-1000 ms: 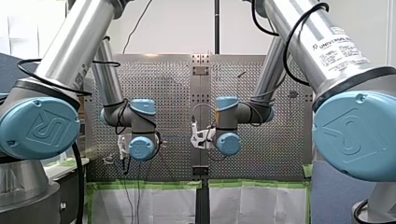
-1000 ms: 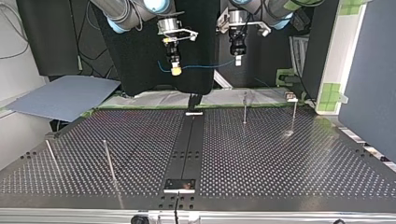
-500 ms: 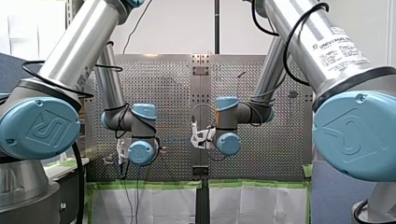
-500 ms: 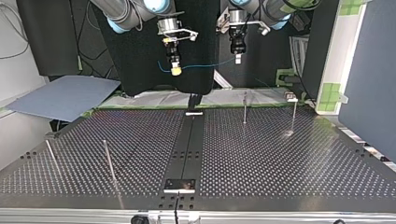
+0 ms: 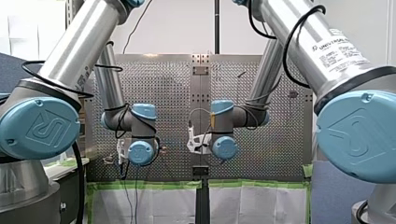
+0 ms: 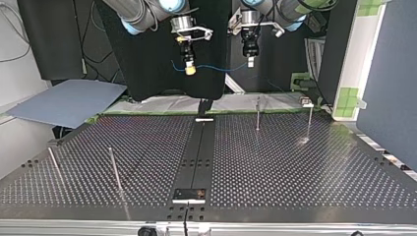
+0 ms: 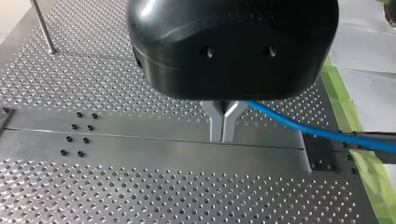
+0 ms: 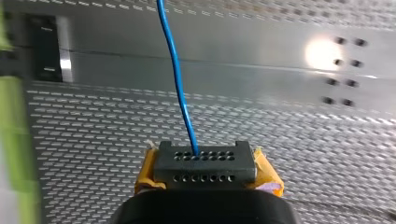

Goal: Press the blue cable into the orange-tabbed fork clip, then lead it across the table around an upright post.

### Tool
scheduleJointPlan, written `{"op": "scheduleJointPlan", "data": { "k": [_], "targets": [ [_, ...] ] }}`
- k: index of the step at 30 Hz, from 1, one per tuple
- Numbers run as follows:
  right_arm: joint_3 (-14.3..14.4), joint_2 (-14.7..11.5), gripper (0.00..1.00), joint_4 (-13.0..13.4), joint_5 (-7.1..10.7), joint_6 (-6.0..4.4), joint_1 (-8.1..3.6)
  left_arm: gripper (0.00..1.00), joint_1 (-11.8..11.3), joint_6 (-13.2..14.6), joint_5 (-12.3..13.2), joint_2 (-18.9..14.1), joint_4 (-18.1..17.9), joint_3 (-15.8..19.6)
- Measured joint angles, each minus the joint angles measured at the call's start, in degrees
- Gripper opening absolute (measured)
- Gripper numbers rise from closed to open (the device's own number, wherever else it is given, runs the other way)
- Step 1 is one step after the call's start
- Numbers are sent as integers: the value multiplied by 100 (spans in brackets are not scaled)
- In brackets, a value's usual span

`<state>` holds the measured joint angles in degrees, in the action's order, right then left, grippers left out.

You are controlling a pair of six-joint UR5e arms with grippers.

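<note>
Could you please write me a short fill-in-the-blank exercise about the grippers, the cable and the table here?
1. The cable running between the two grippers is ___ in colour.
2. In its wrist view, my right gripper has ___ pads.
3. The fingers of my left gripper are ___, not open.
4. The top view shows ___ thin upright posts on the perforated table.
Missing words: blue; yellow; shut; four.

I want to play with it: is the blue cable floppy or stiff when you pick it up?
Probably floppy: the blue cable sags gently between my right gripper and my left gripper. Likely light, as it looks thin. Maybe springy: no kinks.
</note>
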<state>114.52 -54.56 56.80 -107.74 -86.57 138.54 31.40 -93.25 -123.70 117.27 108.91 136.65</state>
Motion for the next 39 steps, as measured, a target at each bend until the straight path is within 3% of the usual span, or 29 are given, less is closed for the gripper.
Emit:
{"op": "scheduleJointPlan", "data": {
  "k": [8,15,19,21,28,33,39],
  "targets": [
    [-10,171,0,-353,-476,-45,471,0,0,0,0,0,0,0],
    [-11,177,0,-378,-561,-46,552,0,0,0,0,0,0,0],
    [-20,170,0,-388,-572,-55,547,0,-15,6,15,-1,16,16],
    [-73,113,0,-444,-630,-112,496,0,-67,27,68,-29,69,40],
    [-147,-236,0,-793,-876,-459,340,0,-226,-65,160,-329,388,-125],
    [-241,-517,0,-1074,-706,-735,204,0,-304,-306,182,-589,651,-275],
    [-317,-799,0,-1245,-432,-836,73,0,-412,-519,344,-829,975,-303]
  ]
}}
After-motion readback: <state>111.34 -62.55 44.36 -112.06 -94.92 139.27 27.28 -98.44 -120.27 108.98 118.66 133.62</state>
